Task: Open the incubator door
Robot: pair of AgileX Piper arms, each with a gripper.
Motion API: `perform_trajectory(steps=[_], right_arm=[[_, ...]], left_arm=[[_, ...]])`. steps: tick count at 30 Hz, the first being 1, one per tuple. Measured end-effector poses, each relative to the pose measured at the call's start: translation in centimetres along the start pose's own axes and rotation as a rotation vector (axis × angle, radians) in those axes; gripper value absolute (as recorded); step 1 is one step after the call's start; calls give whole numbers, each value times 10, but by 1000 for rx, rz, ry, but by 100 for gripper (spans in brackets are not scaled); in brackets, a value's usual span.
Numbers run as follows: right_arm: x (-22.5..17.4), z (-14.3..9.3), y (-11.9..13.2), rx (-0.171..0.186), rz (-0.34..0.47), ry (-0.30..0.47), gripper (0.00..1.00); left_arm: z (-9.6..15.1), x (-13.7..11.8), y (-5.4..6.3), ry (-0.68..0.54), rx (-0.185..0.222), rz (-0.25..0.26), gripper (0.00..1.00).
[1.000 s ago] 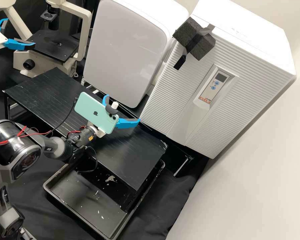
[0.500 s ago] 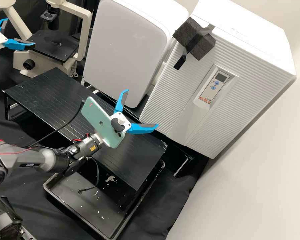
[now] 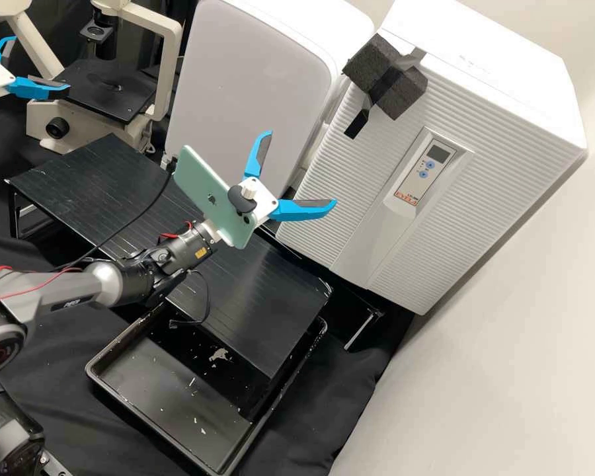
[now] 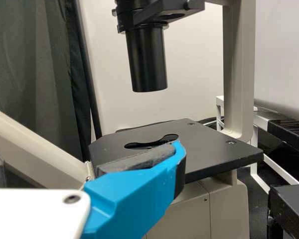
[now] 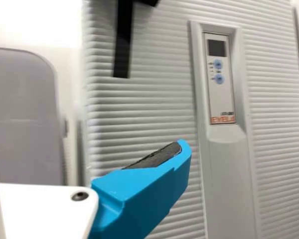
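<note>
Shifted toward one o'clock in high view: right gripper (image 3: 301, 168), spread wide. Closed incubator door (image 3: 482, 185) at its three o'clock; left gripper (image 3: 41, 65), also wide, at ten.

End effector: on my left end effector (image 3: 41, 64), I've got one blue finger (image 4: 134, 199) here, grey pad (image 4: 134, 160) along it, overlapping my line to the stage.
Stage: black microscope stage (image 4: 209, 149), lying flat, dark opening (image 4: 164, 140) in it.
Tube: black cylinder (image 4: 147, 59) hanging above, apart from the stage.
Backdrop: dark curtain (image 4: 35, 64), hanging in folds.
</note>
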Motion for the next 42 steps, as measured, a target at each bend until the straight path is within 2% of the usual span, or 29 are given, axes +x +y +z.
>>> perform_trajectory(steps=[4,10,15,18,21,24,28,38,42], right_arm=[[15,1,4,12,30,-39,100],[32,-5,12,-9,66,-62,100],[34,-10,13,-17,131,-118,100],[29,-20,6,-41,168,-172,100],[23,-39,0,-76,191,-170,100],[20,-55,-3,-111,193,-135,100],[22,-67,-6,-133,207,-137,100],[45,-51,-24,-142,222,-283,100],[48,-44,-26,-153,224,-301,100]], left_arm=[[0,0,0,0,0,0,100],[0,0,0,0,0,0,100],[0,0,0,0,0,0,100],[0,0,0,0,0,0,100],[0,0,0,0,0,0,100],[0,0,0,0,0,0,100],[0,0,0,0,0,0,100],[0,0,0,0,0,0,100],[0,0,0,0,0,0,100]])
